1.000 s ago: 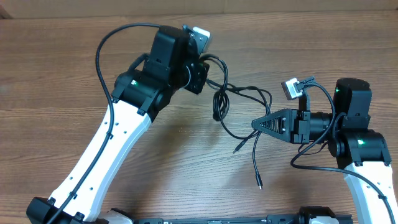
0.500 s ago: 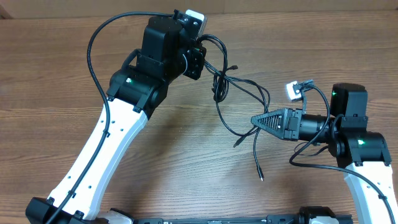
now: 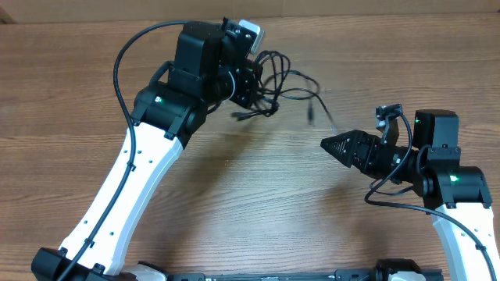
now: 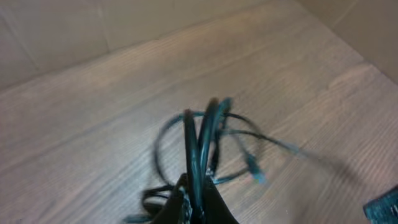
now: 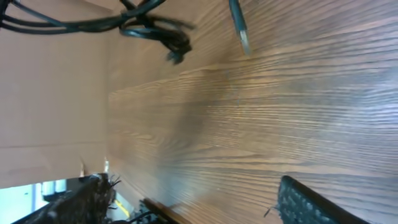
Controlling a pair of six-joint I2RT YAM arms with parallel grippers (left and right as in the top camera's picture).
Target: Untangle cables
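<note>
table (image 3: pixel 258 203): brown wood-grain top. Grain runs left-right in the overhead view, with darker and lighter streaks. It fills almost the whole frame.
back wall (image 3: pixel 375 6): plain beige panel, seen as a thin strip along the table's far edge in the overhead view.
wall seam (image 4: pixel 102 31): vertical joint between two beige panels, seen in the left wrist view. The panels meet the table at its far side.
bright patch (image 5: pixel 25 190): pale blue-white area past the table edge, low-left in the right wrist view. Too blurred to identify.
</note>
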